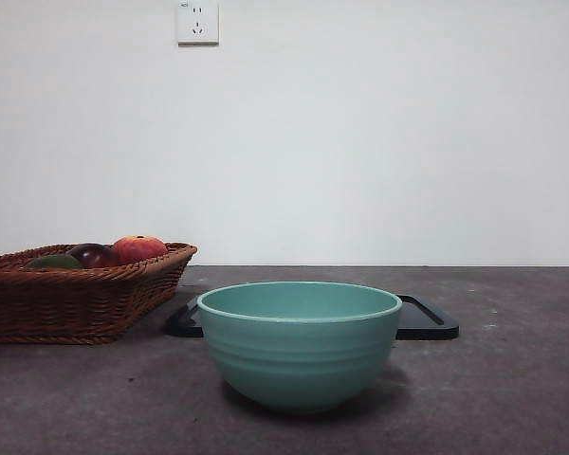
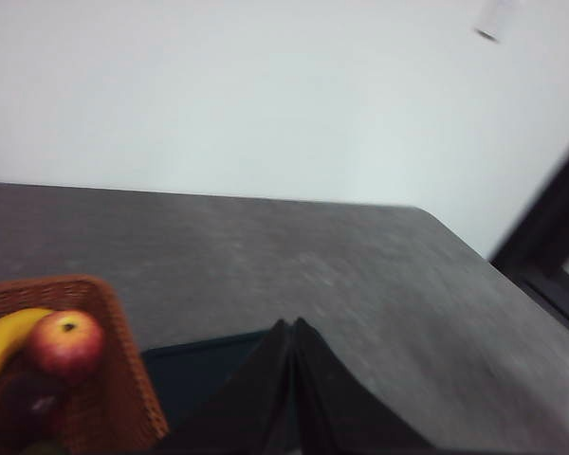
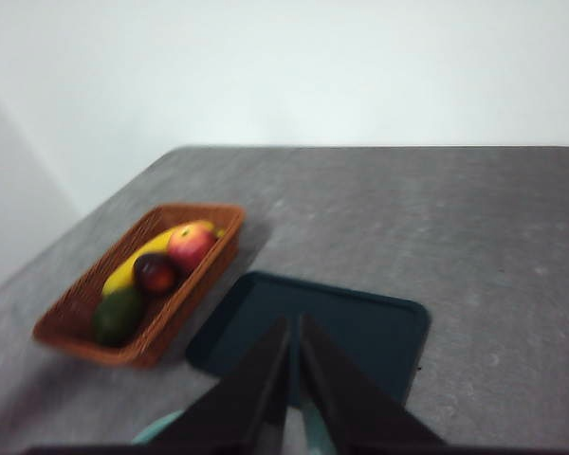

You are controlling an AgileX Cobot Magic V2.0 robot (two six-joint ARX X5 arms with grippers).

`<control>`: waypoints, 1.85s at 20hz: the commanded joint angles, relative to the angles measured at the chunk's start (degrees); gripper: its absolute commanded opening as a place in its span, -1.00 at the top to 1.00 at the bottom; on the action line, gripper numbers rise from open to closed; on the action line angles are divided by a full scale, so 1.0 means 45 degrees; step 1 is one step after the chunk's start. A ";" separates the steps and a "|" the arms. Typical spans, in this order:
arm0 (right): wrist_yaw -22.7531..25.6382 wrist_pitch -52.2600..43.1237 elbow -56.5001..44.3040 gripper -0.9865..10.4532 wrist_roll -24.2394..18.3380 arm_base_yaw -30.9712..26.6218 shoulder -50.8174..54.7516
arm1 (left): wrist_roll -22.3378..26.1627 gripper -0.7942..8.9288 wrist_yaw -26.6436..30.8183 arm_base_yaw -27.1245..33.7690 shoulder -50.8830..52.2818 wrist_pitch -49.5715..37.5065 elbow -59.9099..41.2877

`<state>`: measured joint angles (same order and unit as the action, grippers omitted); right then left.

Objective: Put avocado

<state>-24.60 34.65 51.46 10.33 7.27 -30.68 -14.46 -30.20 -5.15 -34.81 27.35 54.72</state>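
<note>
The avocado (image 3: 118,316) lies in the basket (image 3: 194,289), well apart from both hands. Left hand (image 2: 293,327) and right hand (image 3: 293,324) are pressed together, holding nothing

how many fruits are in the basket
4, all in the wicker basket: the avocado at one end, then a dark maroon fruit, a red-orange apple, and a banana along the side. Others may be hidden.

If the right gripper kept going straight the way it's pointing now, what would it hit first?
Most likely the dark tray: the right gripper, jaws shut, points down at it. The teal bowl sits nearer beneath, but depth is unclear.
</note>
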 commanded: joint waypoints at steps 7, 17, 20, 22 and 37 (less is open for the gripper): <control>-0.0510 0.1350 0.0398 0.81 -0.1452 0.0525 -0.0073 | 0.0758 0.82 -0.1064 -0.0029 0.0185 0.1375 0.0423; -0.0529 0.1258 0.0398 0.80 -0.1457 0.0525 -0.0063 | 0.0767 0.60 -0.1064 -0.0029 0.0228 0.2866 0.0423; -0.0525 0.1258 0.0398 0.56 -0.1452 0.0525 -0.0063 | 0.0777 0.11 -0.1059 -0.0029 0.0228 0.2885 0.0423; -0.0500 0.1258 0.0398 0.21 -0.1447 0.0525 -0.0063 | 0.0777 -0.27 -0.1059 -0.0029 0.0243 0.2871 0.0423; -0.0447 0.1258 0.0398 -0.21 -0.1443 0.0525 -0.0063 | 0.0772 -0.32 -0.1059 -0.0029 0.0243 0.3045 0.0423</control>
<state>-26.68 40.93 52.36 4.25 9.39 -30.74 -11.44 -34.59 -5.17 -33.63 41.17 55.13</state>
